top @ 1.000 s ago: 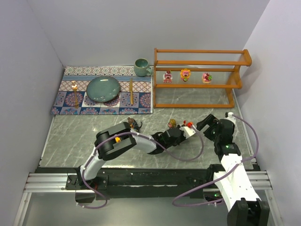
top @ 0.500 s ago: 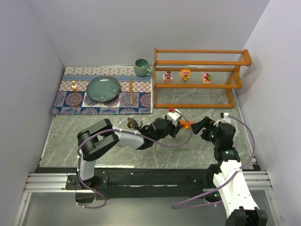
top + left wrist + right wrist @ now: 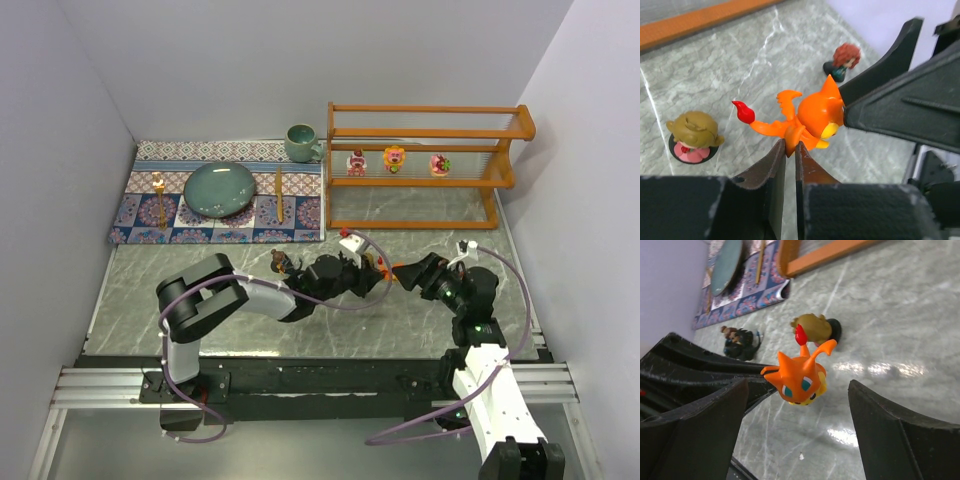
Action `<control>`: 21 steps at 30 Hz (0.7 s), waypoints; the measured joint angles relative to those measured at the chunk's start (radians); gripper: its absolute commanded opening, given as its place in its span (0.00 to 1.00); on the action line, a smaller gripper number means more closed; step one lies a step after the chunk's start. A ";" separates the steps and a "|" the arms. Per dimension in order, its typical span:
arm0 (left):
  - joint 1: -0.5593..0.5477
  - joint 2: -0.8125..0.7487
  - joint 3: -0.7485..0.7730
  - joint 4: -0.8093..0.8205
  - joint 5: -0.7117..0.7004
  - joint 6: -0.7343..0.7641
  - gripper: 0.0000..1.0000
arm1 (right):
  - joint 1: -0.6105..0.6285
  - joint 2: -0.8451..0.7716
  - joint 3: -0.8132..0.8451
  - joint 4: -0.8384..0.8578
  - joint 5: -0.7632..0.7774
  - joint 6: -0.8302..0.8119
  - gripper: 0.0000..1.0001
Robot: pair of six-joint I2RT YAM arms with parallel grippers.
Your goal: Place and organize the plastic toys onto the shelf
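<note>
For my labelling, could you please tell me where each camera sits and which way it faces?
Top external: above and behind the bases, looking down on table, shelf, both arms.
Left wrist: on the left arm, looking past the shut left end effector at the orange toy it pinches.
Right wrist: on the right arm, looking between the open right end effector's fingers.
Shared: both wrist views show the orange toy.
</note>
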 measured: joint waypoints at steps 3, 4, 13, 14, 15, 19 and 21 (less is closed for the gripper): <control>0.008 -0.011 -0.005 0.019 0.015 -0.027 0.01 | 0.000 0.011 0.000 0.027 -0.022 0.000 0.78; 0.011 -0.014 -0.005 0.021 0.018 -0.033 0.01 | 0.000 0.014 0.000 0.034 -0.030 -0.001 0.77; 0.018 -0.018 -0.005 0.056 0.051 -0.072 0.01 | 0.000 0.025 0.000 0.074 -0.071 -0.007 0.63; 0.018 -0.018 -0.005 0.057 0.056 -0.076 0.01 | 0.000 0.025 0.000 0.075 -0.071 -0.008 0.58; 0.018 -0.018 -0.005 0.057 0.061 -0.077 0.01 | 0.000 0.025 0.000 0.076 -0.070 -0.011 0.55; 0.018 -0.018 -0.005 0.057 0.071 -0.080 0.01 | 0.000 0.025 0.000 0.080 -0.069 -0.015 0.44; 0.019 -0.018 -0.007 0.059 0.072 -0.080 0.01 | 0.000 0.026 0.000 0.082 -0.070 -0.014 0.40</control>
